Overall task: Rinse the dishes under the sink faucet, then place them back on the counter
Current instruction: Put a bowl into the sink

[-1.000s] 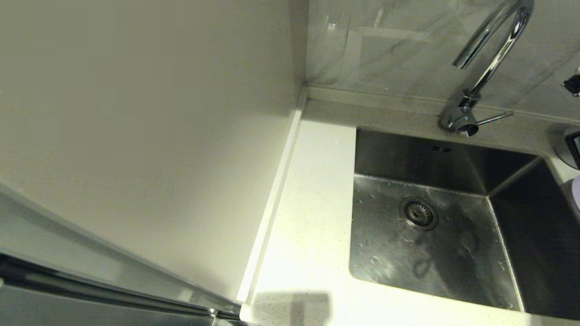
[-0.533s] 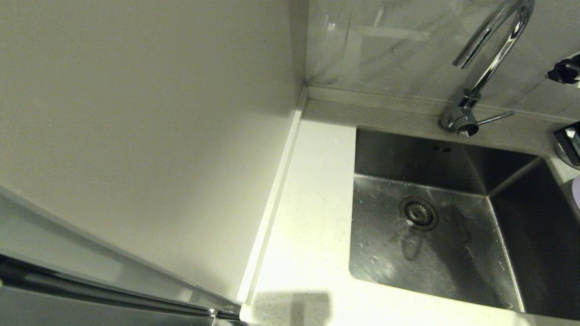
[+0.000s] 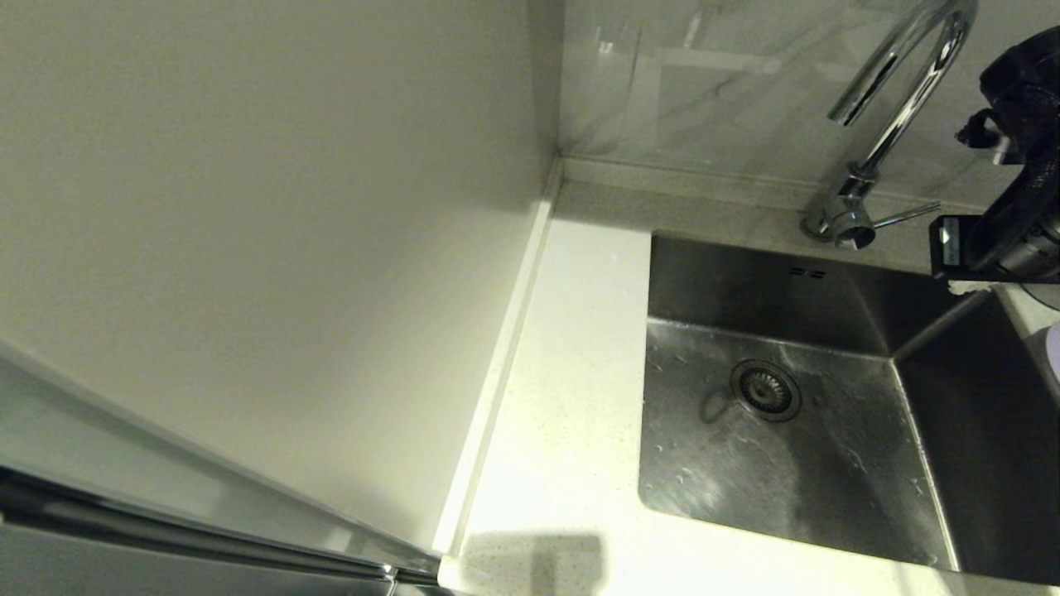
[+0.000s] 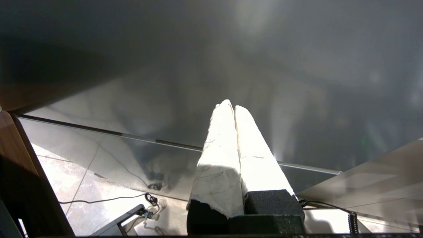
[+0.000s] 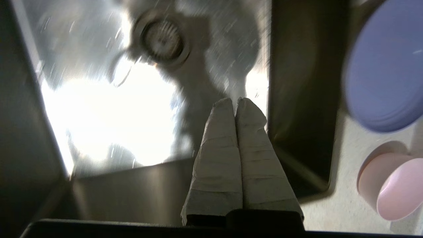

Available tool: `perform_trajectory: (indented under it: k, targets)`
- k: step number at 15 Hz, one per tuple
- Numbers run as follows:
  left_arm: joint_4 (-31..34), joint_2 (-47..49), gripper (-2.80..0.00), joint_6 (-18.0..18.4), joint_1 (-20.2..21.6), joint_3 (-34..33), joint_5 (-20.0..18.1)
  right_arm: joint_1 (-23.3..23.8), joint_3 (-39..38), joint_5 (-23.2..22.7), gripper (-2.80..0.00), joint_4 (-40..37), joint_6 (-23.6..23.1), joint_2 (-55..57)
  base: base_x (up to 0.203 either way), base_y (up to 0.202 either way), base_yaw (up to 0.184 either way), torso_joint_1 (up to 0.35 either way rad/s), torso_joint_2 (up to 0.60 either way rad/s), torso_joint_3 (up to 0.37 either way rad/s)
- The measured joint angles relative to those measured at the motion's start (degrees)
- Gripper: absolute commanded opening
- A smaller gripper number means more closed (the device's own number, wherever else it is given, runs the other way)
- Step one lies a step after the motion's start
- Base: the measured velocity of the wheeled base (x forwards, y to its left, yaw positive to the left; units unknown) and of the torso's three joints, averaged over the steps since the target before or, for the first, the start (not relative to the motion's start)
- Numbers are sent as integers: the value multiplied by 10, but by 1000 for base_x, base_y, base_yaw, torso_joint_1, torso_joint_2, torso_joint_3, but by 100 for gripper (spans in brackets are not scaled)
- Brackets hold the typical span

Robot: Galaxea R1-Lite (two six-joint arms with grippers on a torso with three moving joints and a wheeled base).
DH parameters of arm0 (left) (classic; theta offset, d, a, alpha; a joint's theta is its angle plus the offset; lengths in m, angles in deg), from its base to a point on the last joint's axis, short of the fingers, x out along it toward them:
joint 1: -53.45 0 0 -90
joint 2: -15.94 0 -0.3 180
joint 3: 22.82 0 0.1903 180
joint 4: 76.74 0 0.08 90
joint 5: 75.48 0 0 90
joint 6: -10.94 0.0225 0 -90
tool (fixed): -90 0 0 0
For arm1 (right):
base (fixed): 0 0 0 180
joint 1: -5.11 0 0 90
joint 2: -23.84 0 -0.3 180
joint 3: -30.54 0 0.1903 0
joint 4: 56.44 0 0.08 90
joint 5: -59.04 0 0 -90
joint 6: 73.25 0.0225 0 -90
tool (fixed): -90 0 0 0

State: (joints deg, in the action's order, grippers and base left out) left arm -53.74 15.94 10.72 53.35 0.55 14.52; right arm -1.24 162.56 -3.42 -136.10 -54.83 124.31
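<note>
The steel sink (image 3: 795, 463) is empty, with drops of water around its drain strainer (image 3: 764, 390). The chrome faucet (image 3: 898, 108) arches over its back edge, lever (image 3: 907, 215) pointing right. My right arm (image 3: 1014, 165) reaches in from the right, just right of the faucet, above the sink's back right corner. Its gripper (image 5: 235, 100) is shut and empty over the basin. On the counter (image 5: 347, 198) beside the sink lie a lavender plate (image 5: 383, 66) and a pink cup (image 5: 393, 188). My left gripper (image 4: 231, 106) is shut, empty and parked low, away from the sink.
A plain cream wall panel (image 3: 273, 232) fills the left side, with a strip of white counter (image 3: 563, 372) between it and the sink. A marbled backsplash (image 3: 704, 83) stands behind the faucet. Cables (image 4: 109, 198) lie on the floor below the left gripper.
My right arm has come into the head view from the right edge and moved left, up beside the faucet. Its shadow on the sink floor has slid left toward the drain.
</note>
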Motion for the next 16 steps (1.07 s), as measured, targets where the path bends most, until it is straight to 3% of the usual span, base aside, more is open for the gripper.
perform_trajectory:
  k: [5, 6, 12, 16]
  targets:
    - [0, 0, -280, 0, 0, 0, 0, 0, 8, 54, -280, 64, -9, 29, 0, 0, 0, 0, 0, 0]
    - [0, 0, -280, 0, 0, 0, 0, 0, 9, 62, 0, 72, -18, 32, 0, 0, 0, 0, 0, 0]
    - [0, 0, -280, 0, 0, 0, 0, 8, 22, 74, 0, 75, -93, 38, 0, 0, 0, 0, 0, 0]
    - [0, 0, -280, 0, 0, 0, 0, 51, 45, 89, 0, 117, -234, 46, 0, 0, 0, 0, 0, 0]
